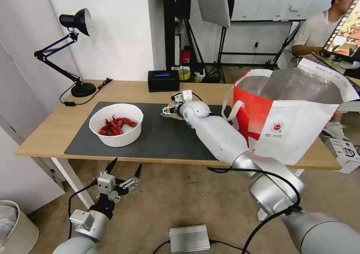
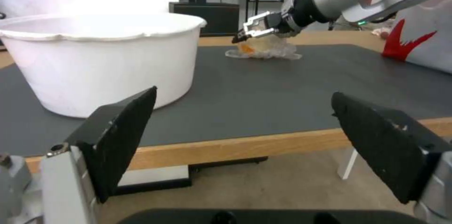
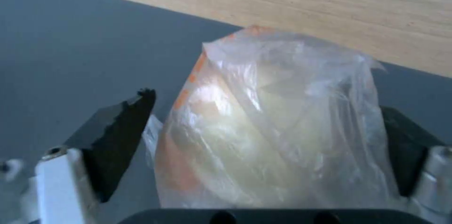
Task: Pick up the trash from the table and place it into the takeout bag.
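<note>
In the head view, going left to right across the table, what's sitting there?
Black desk lamp → white bowl of red shells → black box → clear bag at the right gripper → takeout bag.

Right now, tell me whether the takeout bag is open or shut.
Open: the takeout bag stands upright on the table, mouth gaping, silver lining visible.

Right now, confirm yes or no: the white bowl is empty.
No, the white bowl on the table's mat holds red shells.
</note>
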Tool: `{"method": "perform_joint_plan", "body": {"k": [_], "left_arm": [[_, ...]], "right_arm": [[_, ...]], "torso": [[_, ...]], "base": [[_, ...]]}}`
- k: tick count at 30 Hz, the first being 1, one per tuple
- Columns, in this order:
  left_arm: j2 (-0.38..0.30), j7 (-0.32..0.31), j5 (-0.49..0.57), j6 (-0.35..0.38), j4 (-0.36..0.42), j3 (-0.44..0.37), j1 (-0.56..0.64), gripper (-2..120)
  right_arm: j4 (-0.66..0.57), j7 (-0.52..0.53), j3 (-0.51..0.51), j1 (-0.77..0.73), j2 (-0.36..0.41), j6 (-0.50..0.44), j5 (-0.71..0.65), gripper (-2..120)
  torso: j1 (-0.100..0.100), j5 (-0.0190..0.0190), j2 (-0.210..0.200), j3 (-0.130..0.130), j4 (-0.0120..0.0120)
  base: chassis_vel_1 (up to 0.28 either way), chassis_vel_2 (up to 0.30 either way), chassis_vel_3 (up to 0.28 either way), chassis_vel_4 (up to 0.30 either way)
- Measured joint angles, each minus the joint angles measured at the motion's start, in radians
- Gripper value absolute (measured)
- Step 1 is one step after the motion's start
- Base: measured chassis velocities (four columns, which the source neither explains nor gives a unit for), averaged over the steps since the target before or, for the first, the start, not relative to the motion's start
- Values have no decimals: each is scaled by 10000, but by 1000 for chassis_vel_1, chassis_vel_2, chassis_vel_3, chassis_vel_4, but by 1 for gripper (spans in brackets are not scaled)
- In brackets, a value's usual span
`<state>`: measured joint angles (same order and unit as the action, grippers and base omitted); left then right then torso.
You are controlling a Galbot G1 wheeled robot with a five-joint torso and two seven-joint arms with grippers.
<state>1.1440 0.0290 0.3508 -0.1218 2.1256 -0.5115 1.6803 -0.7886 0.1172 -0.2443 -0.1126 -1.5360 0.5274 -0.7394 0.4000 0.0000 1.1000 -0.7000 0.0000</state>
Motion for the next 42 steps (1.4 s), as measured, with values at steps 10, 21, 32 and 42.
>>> {"method": "perform_joint_plan", "body": {"k": [10, 21, 32, 42], "left_arm": [[12, 3, -1, -9, -2, -20, 18, 100], [12, 5, -5, -23, 58, -55, 49, 100], [19, 3, -17, -23, 136, -73, 67, 100], [62, 2, -28, -17, 196, -186, 153, 100]], "right_arm": [[-61, 98, -27, -113, 2, 140, 103, 61], [-301, 328, -30, -281, 79, 309, 94, 19], [-873, 625, -42, -451, 378, 492, -623, 6], [-3561, 2017, 18, -1077, 1423, 687, -1406, 6]], "torso": [[0, 0, 0, 0, 0], [0, 0, 1, 1, 1], [0, 0, 0, -1, 0], [0, 1, 0, -1, 1]], "base": [[0, 0, 0, 0], [0, 0, 0, 0], [0, 0, 0, 0], [0, 0, 0, 0]]}}
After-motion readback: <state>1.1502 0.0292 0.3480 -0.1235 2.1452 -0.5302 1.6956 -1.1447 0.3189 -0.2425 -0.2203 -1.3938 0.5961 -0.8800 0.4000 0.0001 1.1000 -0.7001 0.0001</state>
